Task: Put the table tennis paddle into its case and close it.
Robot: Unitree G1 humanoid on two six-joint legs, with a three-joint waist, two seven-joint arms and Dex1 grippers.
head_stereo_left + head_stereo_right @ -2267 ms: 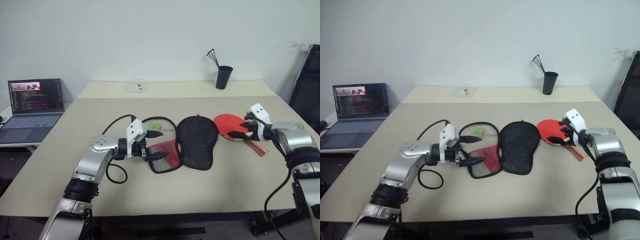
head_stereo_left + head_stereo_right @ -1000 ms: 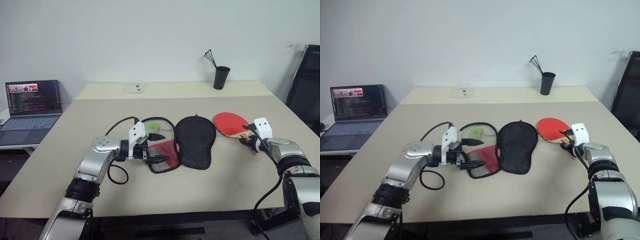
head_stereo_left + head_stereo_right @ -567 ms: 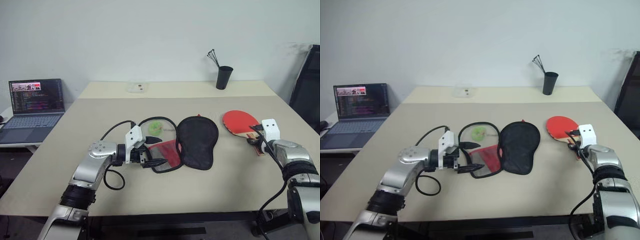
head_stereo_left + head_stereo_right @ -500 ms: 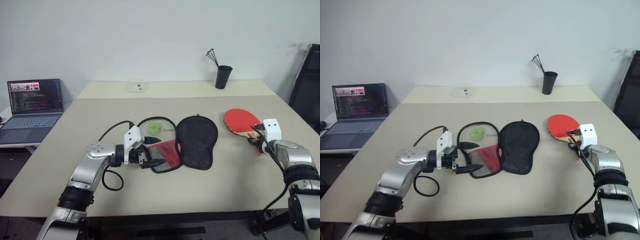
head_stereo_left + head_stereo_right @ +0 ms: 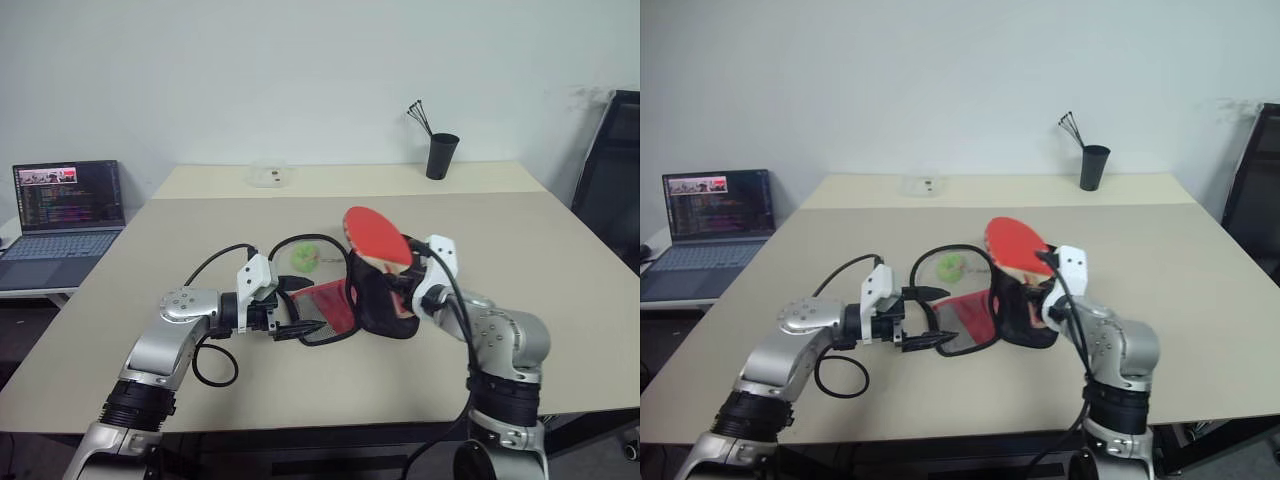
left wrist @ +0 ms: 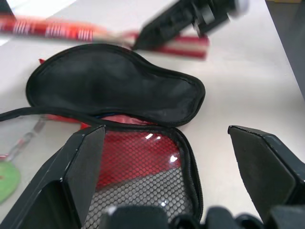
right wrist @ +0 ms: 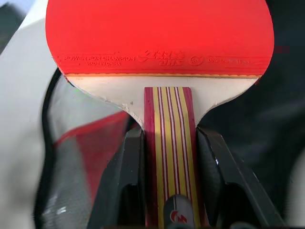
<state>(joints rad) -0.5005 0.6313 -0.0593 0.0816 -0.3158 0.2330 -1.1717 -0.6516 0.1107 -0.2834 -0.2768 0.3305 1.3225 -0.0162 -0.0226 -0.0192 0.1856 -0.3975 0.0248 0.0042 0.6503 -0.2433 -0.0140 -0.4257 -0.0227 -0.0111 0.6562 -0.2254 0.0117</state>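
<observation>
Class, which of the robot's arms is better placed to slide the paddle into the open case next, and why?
The right. Its pincer is shut on the paddle handle, holding it above the opened case. The left pincer is open beside the case's mesh half.

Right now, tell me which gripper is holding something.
The right gripper: its fingers clamp the striped handle of the table tennis paddle, held above the case. The left gripper stands open, empty.
</observation>
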